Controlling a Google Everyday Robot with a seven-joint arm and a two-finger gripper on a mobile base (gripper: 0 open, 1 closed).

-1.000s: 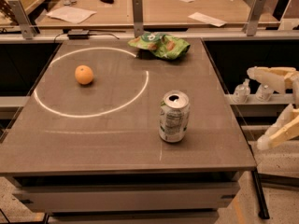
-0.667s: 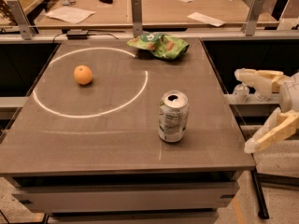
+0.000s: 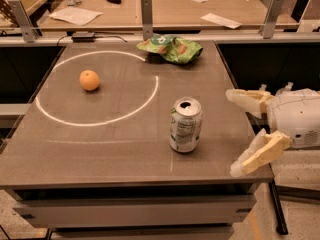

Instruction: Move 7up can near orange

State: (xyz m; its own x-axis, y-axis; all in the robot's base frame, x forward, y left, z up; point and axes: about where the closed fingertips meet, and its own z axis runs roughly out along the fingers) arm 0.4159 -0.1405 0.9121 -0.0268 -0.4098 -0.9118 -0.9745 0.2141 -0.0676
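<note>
1. The gripper [image 3: 232, 133] is recorded to the right of the can [image 3: 185, 125], over the right edge of the table [image 3: 125, 154]. A clear gap is left between gripper and can.
2. Change noted: over the last second the gripper has been brought leftward toward the can and slightly lower. Neither the can nor the orange [image 3: 89, 80] has been shifted.
3. The fingers [image 3: 262, 151] are seen spread wide, one set farther back than the can and one nearer the front. Nothing is pinched.
4. The can is found upright and untouched, with its silver top up and its label facing the camera.
5. The orange is located well to the left of the can and farther back, inside a white ring [image 3: 95, 124] marked on the table. The can stands just outside that ring.
6. A green bag [image 3: 171, 48] is noted behind the can at the far edge, well apart from it.
7. Judgement: the approach is under way, and the grasp and the whole carry to the orange are not yet done. Further leftward travel is judged necessary before the fingers can be closed around the can. A light can could be tipped if struck by one finger.
</note>
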